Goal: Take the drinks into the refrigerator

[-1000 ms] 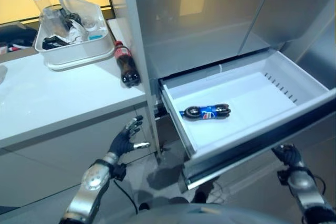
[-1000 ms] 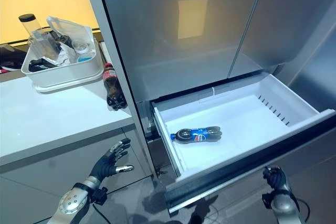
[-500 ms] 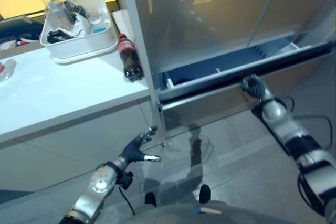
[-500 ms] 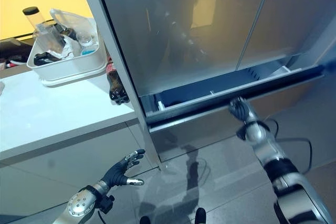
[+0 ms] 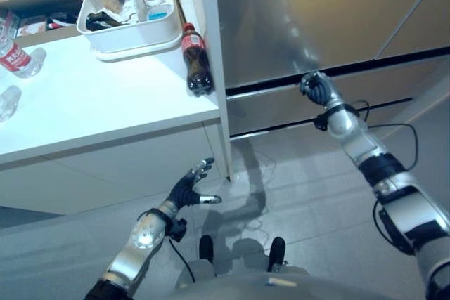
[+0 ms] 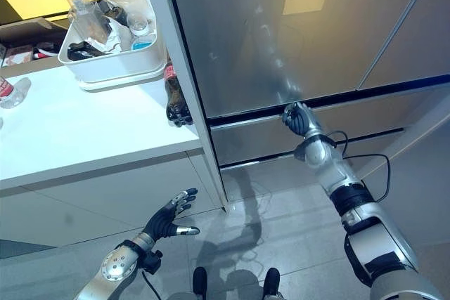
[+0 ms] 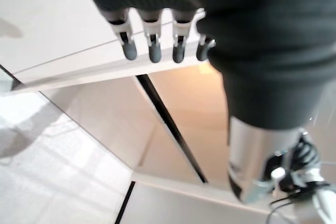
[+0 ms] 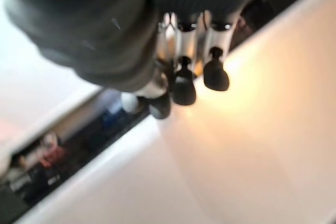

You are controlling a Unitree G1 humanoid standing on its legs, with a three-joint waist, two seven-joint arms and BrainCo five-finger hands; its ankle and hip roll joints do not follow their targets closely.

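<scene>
The refrigerator's lower drawer (image 5: 278,103) stands closed, its grey front flush under the steel doors (image 6: 281,33). My right hand (image 5: 316,88) rests at the drawer front's top edge with curled fingers (image 8: 184,85) pressed against the panel and nothing in them. A red-capped cola bottle (image 5: 195,68) lies on its side on the white counter (image 5: 105,110), right beside the refrigerator's side wall. My left hand (image 5: 188,189) hangs open low in front of the counter's cabinet, its straight fingers (image 7: 152,45) holding nothing.
A white tub (image 5: 133,29) of several utensils and containers sits at the back of the counter behind the cola bottle. A clear water bottle (image 5: 15,57) lies at the counter's far left. Grey tiled floor (image 5: 295,194) spreads below the drawer.
The drawer with the blue-labelled bottle inside slid fully shut, pushed by my right hand, which stays on its front. The camera has shifted. My left hand stayed low and open.
</scene>
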